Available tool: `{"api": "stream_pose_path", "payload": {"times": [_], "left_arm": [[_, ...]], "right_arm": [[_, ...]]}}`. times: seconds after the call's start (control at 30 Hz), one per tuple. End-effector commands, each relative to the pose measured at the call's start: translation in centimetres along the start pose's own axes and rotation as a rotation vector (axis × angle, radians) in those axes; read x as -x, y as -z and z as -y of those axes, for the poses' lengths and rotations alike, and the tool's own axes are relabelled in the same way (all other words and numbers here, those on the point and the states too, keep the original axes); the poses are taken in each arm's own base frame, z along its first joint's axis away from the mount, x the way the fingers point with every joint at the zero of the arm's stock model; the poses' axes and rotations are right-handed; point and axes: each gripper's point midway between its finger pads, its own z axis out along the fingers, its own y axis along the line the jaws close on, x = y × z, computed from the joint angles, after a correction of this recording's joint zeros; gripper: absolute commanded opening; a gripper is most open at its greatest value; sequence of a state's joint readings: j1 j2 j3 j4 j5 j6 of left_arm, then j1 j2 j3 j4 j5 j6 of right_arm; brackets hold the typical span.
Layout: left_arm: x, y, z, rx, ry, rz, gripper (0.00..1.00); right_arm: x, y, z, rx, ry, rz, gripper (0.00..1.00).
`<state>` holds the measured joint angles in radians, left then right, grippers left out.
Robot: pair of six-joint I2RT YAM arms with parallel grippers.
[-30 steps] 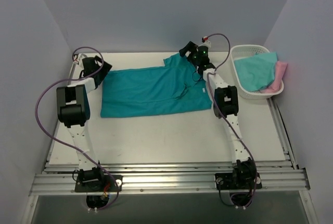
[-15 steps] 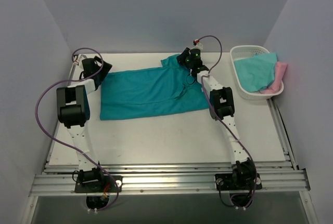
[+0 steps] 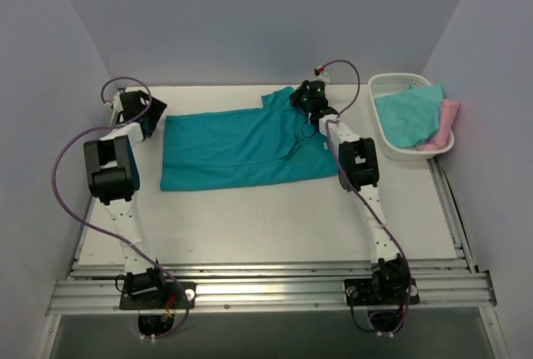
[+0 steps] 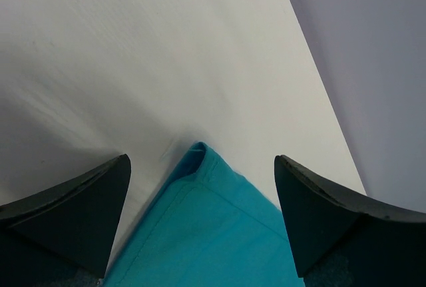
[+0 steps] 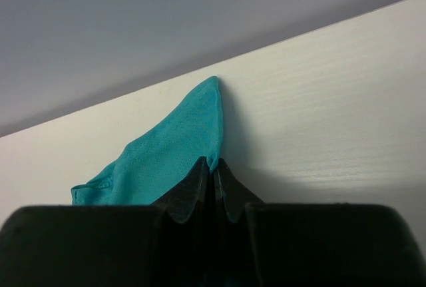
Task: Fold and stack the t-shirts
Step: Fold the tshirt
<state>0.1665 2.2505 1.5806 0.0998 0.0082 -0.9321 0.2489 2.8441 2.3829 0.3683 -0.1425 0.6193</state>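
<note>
1. The deep teal short-sleeved cloth t-shirt (image 3: pixel 237 147) lies spread flat on the flat white bench (image 3: pixel 275 217), nearer the far edge than the near one, with its hem toward the left edge and its collar end toward the right
2. The white slotted plastic basket (image 3: pixel 398 153) sits at the far right corner. It holds the lighter aqua cloth t-shirt (image 3: pixel 408 113) and the pale pink cloth t-shirt (image 3: pixel 450 117), both bunched and unfolded
3. The right gripper (image 5: pixel 214 167) is at the tee's far right sleeve, clenched. In the wrist view the jaws meet on a pinch of teal cloth, which peaks up just beyond them toward the far edge
4. The left gripper (image 4: pixel 201 162) is at the far left corner of the bench, released and wide. The far hem corner of the teal tee lies between its fingers (image 4: pixel 86 214), not gripped. Whether the tips touch the bench cannot be told
5. Step in hand, as judged: taking hold of the teal tee's two far corners for a first fold. One side is held, the other is not yet
6. The next move calls for the left jaws to drop onto the hem corner and close on it. Then both arms lift together and carry the far edge toward the near edge
7. Risk: uneven lift or a thin pinch lets the cloth slip or skew
</note>
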Motion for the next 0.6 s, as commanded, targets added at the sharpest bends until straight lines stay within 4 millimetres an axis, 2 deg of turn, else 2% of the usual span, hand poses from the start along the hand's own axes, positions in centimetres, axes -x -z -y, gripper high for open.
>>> {"api": "stream_pose_path", "payload": {"times": [0.0,0.17,0.2,0.27,0.3,0.43,0.5,0.53,0.57], "left_arm": [[-0.2,-1.2,0.3,0.016,0.005,-0.039,0.98],[-1.1,-1.6,1.2,-0.017,0.015,-0.086,1.00],[-0.8,-1.1,1.7,-0.025,0.015,-0.080,1.00],[-0.5,-0.4,1.9,-0.024,0.017,-0.071,1.00],[0.2,0.3,2.9,-0.042,0.015,-0.056,1.00],[1.3,2.2,4.6,0.011,-0.023,-0.052,1.00],[1.3,2.2,4.8,0.073,-0.066,-0.041,1.00],[1.7,2.7,5.5,0.091,-0.074,-0.045,1.00],[1.0,2.6,5.7,0.107,-0.084,-0.054,1.00]], "right_arm": [[4.2,1.3,-2.1,0.014,0.019,0.071,0.00],[4.5,1.7,-2.2,0.011,0.015,0.075,0.00],[4.0,1.8,-1.8,0.004,0.017,0.065,0.00],[4.4,2.0,-1.8,0.001,0.021,0.074,0.00],[4.1,2.0,-1.7,-0.003,0.021,0.068,0.00],[3.8,2.0,-1.3,-0.010,0.012,0.060,0.00],[3.7,2.1,-1.2,-0.012,0.009,0.058,0.00],[3.9,2.2,-1.3,-0.012,0.004,0.060,0.00],[3.8,2.2,-1.3,-0.013,0.003,0.059,0.00]]}}
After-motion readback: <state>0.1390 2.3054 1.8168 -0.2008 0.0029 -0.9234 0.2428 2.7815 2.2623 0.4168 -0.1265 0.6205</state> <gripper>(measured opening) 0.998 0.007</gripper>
